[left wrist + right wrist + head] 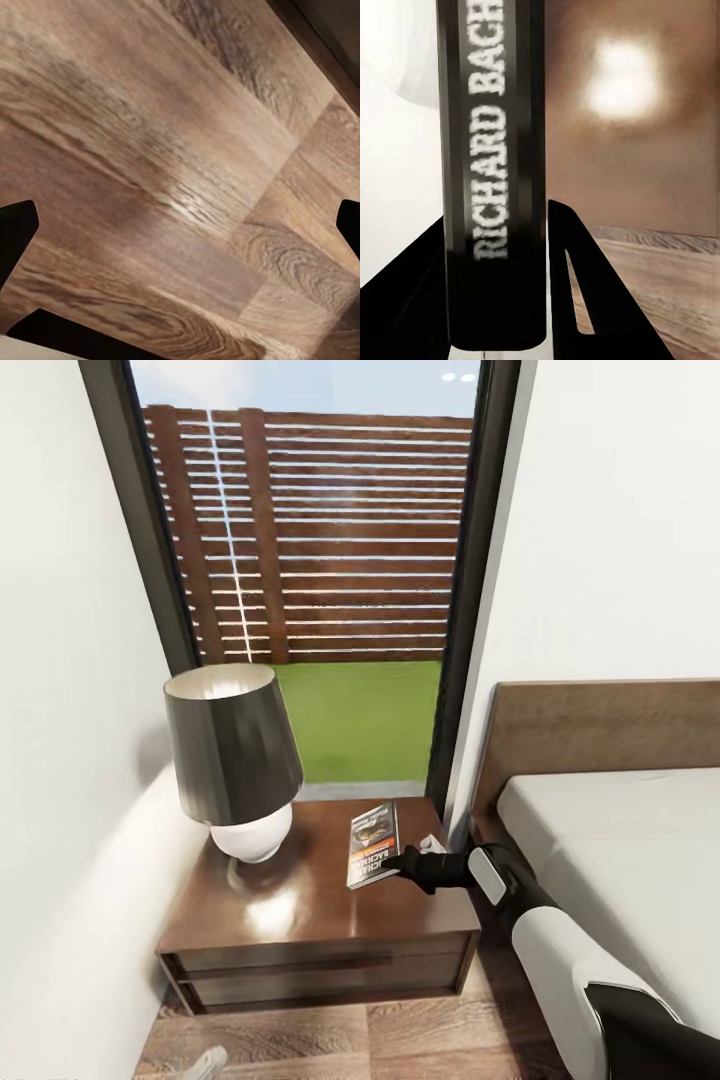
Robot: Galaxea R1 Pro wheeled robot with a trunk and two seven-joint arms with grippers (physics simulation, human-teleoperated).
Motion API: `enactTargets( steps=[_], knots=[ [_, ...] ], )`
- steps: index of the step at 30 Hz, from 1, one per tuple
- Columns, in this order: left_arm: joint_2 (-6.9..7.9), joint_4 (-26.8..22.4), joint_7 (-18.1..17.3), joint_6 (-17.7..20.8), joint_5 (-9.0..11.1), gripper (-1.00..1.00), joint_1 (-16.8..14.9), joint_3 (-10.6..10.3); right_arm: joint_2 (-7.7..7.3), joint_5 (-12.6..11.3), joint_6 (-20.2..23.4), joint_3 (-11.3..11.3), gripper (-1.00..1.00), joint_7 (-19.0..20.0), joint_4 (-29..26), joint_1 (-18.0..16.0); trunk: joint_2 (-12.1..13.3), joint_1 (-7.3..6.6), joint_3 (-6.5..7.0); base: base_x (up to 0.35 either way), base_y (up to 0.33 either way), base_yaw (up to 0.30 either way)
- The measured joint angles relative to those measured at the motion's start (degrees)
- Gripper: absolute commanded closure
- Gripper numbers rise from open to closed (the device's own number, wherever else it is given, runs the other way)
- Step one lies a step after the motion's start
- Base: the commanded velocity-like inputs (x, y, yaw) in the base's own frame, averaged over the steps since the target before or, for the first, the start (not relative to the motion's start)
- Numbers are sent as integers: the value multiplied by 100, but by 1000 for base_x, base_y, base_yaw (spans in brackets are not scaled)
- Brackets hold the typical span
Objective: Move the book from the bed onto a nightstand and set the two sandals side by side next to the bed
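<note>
The book [373,843] is held up over the right part of the dark brown nightstand [290,915], cover up. My right gripper [392,863] reaches in from the bed side and is shut on the book's near end. In the right wrist view the book's spine [495,187] with white lettering stands between the two black fingers [574,285]. My left gripper [180,217] hangs open over the wooden floor [172,135], its dark fingertips wide apart with nothing between them. The bed [620,840], with white mattress and wooden headboard, is at the right. A white sandal is partly in view on the floor at the bottom left.
A table lamp [232,770] with a dark shade and white base takes the left half of the nightstand top. Behind it is a tall window [320,560] with a fence and lawn outside. White walls close in on both sides.
</note>
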Motion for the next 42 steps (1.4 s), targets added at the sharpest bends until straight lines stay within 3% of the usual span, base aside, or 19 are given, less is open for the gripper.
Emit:
enactTargets(
  steps=[28,42],
  knots=[
    [1,3,-11,-3,-6,-100,1,-2,0,0,0,0,100,-1,0,0,-1119,613,-503,0,0,0],
    [-19,69,-5,-15,-68,-100,8,-41,-8,-5,1,-1,100,0,0,-1,-1122,613,-526,103,0,0]
  ],
)
